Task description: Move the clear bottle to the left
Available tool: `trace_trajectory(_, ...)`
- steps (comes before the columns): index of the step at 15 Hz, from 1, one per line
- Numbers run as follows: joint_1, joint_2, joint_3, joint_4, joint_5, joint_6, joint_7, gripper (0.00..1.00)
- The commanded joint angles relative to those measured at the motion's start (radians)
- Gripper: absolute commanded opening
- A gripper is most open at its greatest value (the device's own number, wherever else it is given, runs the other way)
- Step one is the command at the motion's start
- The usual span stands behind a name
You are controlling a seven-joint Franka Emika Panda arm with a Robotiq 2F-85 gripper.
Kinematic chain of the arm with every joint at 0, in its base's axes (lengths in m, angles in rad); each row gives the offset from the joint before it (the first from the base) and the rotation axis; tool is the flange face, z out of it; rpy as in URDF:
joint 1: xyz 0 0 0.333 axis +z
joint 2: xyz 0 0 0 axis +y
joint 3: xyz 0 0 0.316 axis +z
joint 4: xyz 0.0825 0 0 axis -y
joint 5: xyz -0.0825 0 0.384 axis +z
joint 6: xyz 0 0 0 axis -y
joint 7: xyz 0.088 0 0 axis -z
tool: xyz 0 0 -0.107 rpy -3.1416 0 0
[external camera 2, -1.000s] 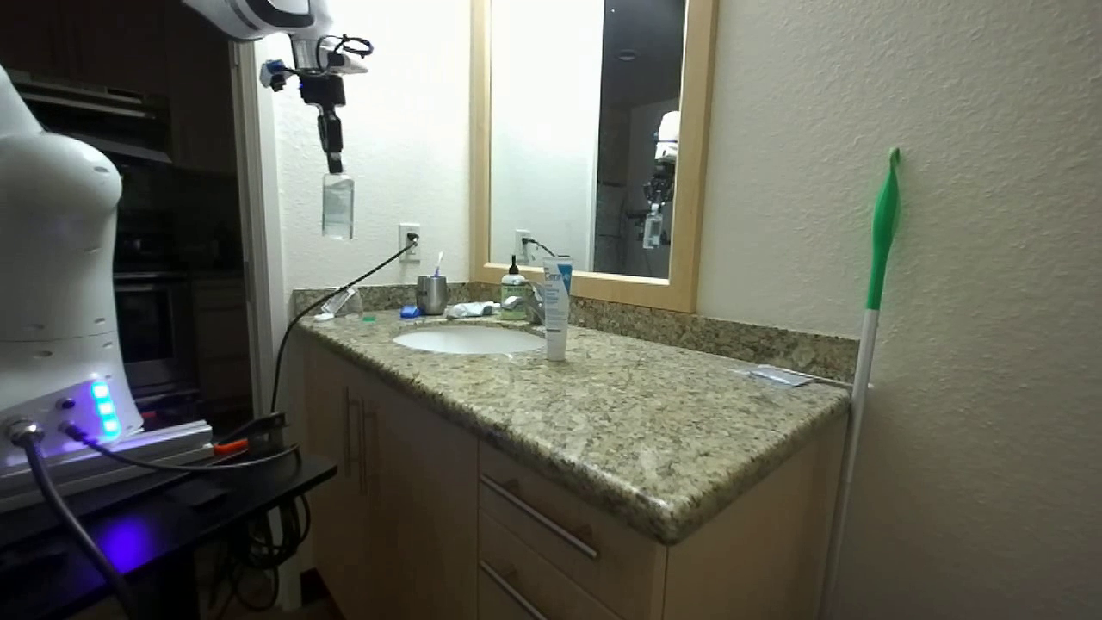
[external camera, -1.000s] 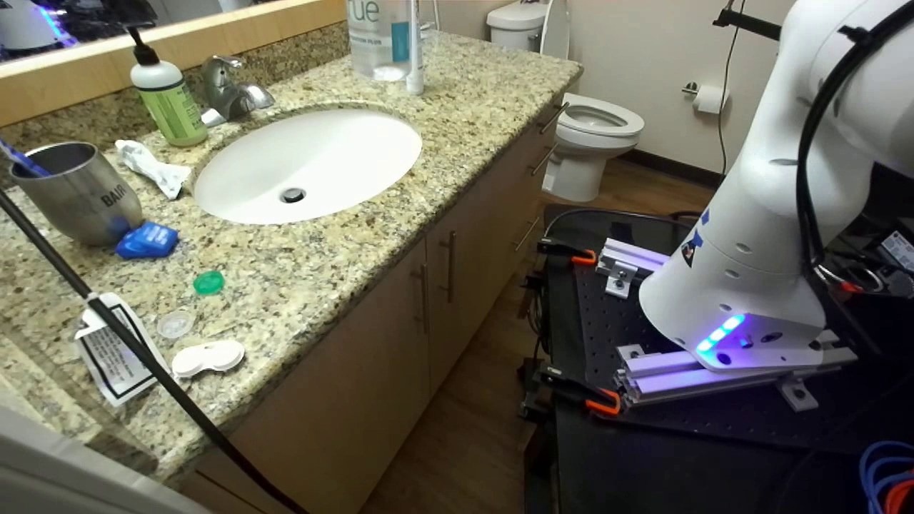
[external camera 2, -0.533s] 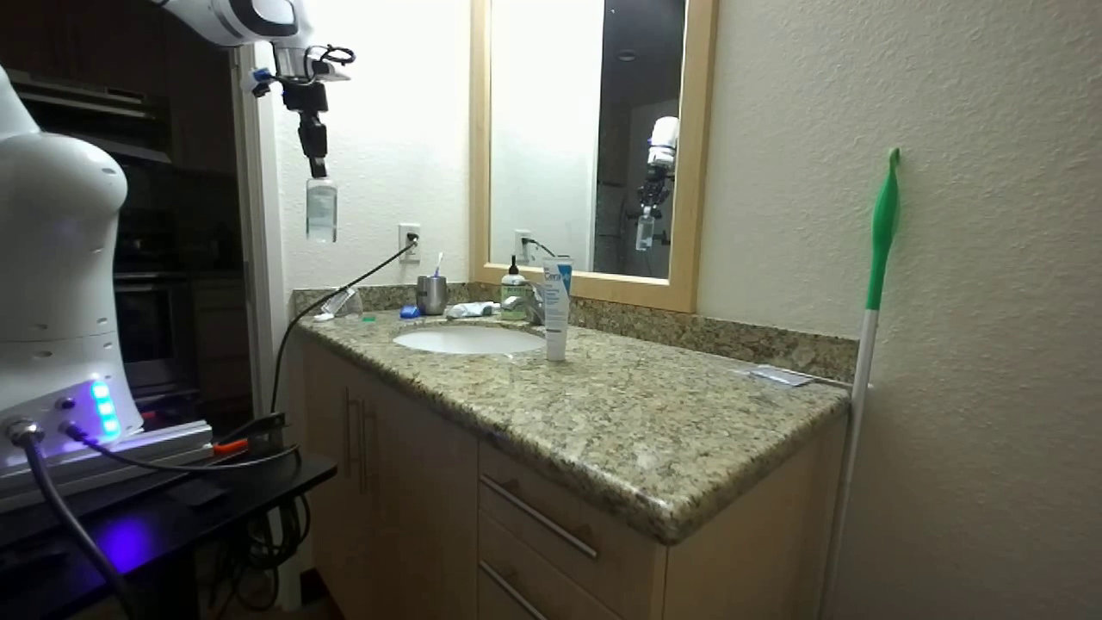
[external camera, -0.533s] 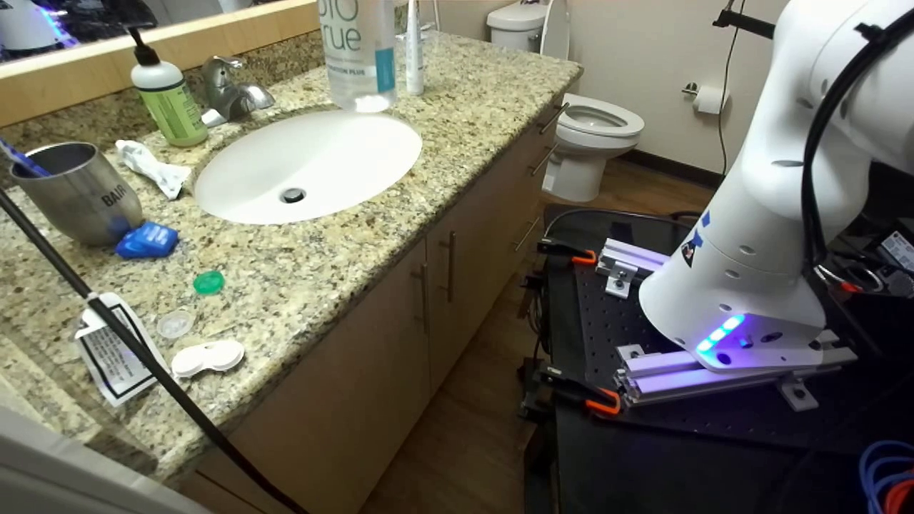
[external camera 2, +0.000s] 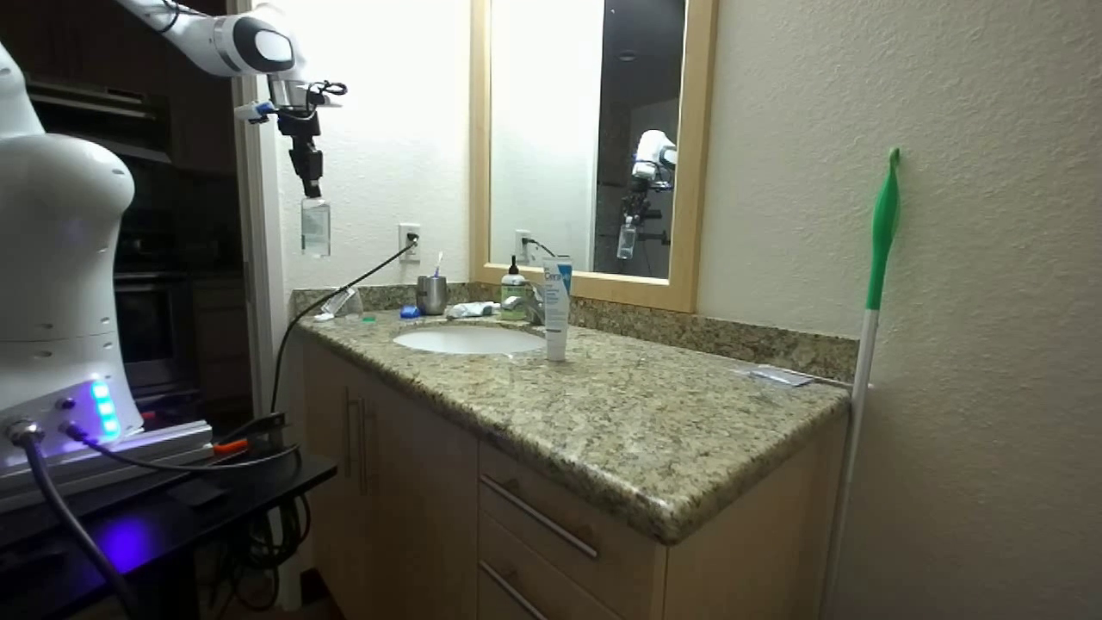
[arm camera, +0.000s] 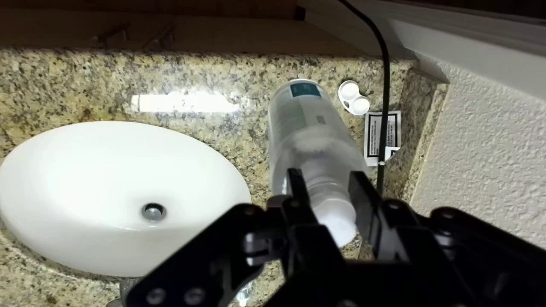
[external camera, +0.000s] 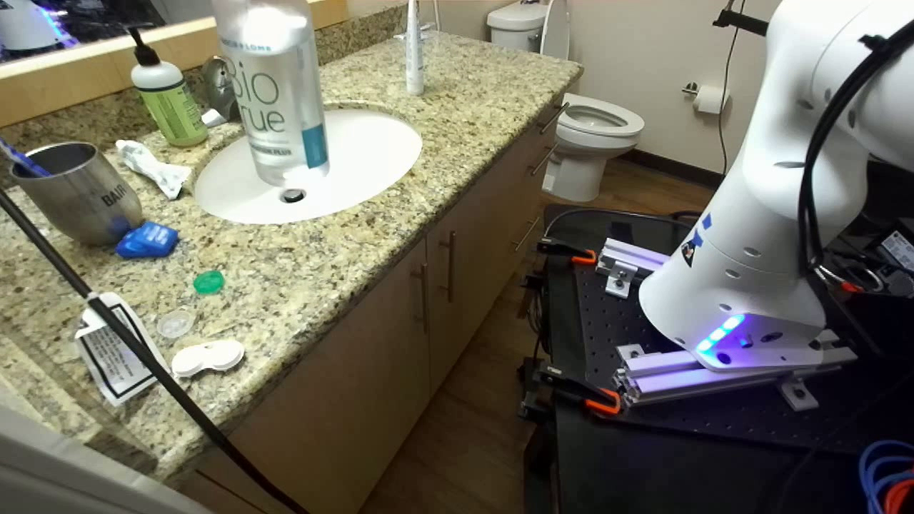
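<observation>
The clear bottle hangs in the air, roughly upright, and shows in both exterior views. Its "Bio True" print and teal label patch are visible. In the wrist view the clear bottle extends from between the fingers, with its white cap toward the palm. My gripper points down and is shut around the bottle's neck and cap; it also shows in the wrist view. The gripper is out of frame in the exterior view where the bottle looks large; the bottle's top is cut off there.
The sink is set in the granite counter. A metal cup, a blue floss box, a green cap, a contact lens case and a black cable are at the mirrorless end. A white tube stands upright.
The held bottle has moved along the counter, from near the white tube to over the sink in an exterior view, and has come lower. The gripper and arm moved with it; the counter items stayed put.
</observation>
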Motion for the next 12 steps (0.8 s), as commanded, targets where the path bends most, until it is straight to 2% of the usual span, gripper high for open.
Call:
trace_trajectory(1,-0.003,0.007,-0.001,-0.003,0.001,0.003,-0.009,0.07)
trace_trajectory(7,0.002,0.158,0.09,-0.023,-0.101,0.301,0.027,0.07)
trace_trajectory(10,-0.007,0.224,0.1,-0.01,-0.154,0.318,0.087,0.07)
trace_trajectory(11,0.015,0.192,0.085,-0.032,-0.134,0.306,0.065,0.3)
trace_trajectory(12,0.015,0.21,0.084,-0.03,-0.143,0.309,0.077,0.3)
